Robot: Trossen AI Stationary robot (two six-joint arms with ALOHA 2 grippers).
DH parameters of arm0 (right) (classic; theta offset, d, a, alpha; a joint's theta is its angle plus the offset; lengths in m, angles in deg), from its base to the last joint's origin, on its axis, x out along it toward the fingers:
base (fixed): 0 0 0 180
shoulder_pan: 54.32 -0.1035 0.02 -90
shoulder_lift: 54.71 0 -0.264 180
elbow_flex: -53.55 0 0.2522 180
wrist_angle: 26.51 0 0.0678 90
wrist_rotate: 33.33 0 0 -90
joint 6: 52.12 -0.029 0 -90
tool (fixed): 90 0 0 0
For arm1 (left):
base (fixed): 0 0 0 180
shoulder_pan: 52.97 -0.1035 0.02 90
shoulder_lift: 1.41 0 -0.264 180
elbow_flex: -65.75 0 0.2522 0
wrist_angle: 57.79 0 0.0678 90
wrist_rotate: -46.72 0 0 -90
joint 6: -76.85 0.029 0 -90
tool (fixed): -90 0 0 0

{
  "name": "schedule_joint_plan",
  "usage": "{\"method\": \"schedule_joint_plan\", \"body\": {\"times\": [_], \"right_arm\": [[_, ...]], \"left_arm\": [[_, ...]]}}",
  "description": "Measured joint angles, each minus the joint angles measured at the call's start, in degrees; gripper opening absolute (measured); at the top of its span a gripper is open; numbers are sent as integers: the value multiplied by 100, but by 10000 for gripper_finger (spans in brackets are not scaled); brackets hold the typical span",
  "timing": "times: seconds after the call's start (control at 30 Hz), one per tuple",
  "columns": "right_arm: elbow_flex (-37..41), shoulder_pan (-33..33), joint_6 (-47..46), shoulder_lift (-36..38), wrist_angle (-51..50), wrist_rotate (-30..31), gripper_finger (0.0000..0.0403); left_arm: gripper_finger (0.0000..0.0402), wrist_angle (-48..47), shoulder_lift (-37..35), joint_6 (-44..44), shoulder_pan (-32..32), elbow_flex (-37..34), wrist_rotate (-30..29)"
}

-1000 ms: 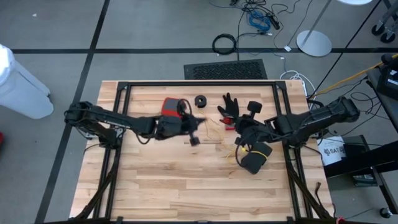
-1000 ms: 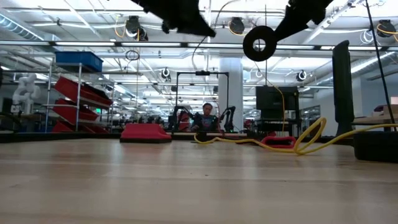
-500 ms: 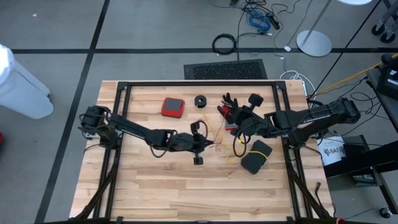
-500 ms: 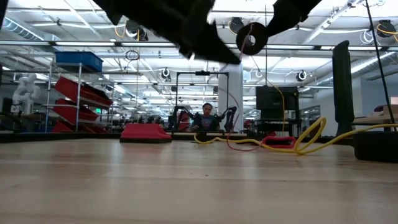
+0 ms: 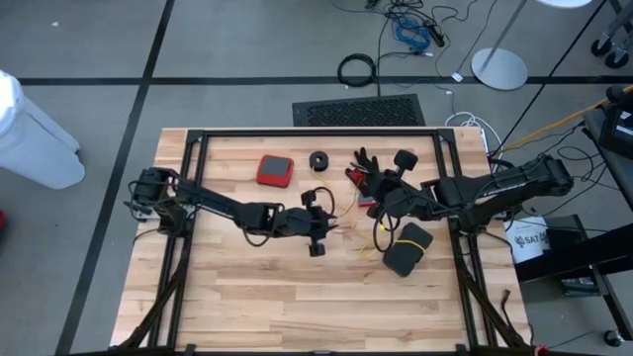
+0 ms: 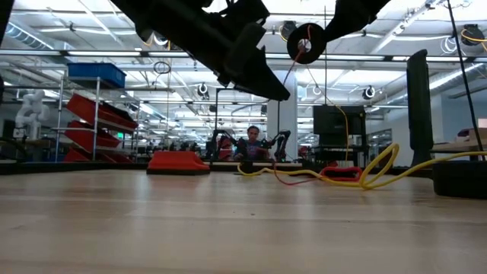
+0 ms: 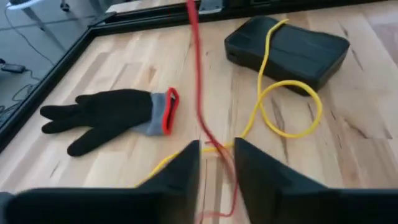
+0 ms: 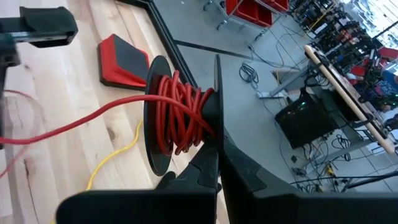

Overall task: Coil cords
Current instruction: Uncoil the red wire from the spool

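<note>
My right gripper (image 5: pixel 401 171) is shut on a small black reel (image 8: pixel 186 118) wound with the red-orange cord, held above the table near the black glove (image 5: pixel 366 163). The red cord (image 8: pixel 74 127) runs off the reel toward my left gripper (image 5: pixel 331 225). That gripper is open at mid-table, and the cord (image 7: pixel 200 99) passes between its fingers. Whether it touches them I cannot tell. The yellow cord (image 7: pixel 283 106) lies in loose loops on the table, one end over a black pouch (image 7: pixel 292 46). A second black reel (image 5: pixel 318 159) lies on the table at the far middle. My right gripper pinches one side disc of the reel at its edge (image 8: pixel 217 134) between its two fingers. The reel is lifted clear of the table (image 6: pixel 307 43), and the red cord hangs slack from it down to the table.
A red pad (image 5: pixel 275 170) lies at the far left of centre. The glove has a red cuff (image 7: pixel 171 109) and lies flat beside the cords. The black pouch (image 5: pixel 407 247) sits to the right of centre. A black frame (image 5: pixel 297 133) runs round the tabletop.
My left gripper has reached out from beside the red pad toward the table's right and near side, up to the red cord. My right gripper has carried the reel a little toward the far edge. A length of red cord now lies on the table.
</note>
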Motion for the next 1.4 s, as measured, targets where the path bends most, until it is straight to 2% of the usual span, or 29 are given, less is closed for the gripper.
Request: {"method": "schedule_joint_plan", "body": {"times": [0.17,0.33,0.83,1.17,1.4], "right_arm": [[0,0,1,0,-2,0,0],[0,0,1,0,9,0,0],[0,-231,333,-23,561,-7,0],[0,-270,418,-223,636,-18,0],[0,-271,597,-245,904,-20,0]], "left_arm": [[196,294,-178,0,35,0,-104],[220,1030,-336,4,35,0,8],[216,2004,-344,-610,-290,0,226],[137,2153,-344,-743,-321,0,235],[129,2071,-344,-758,-356,2,309]]}}
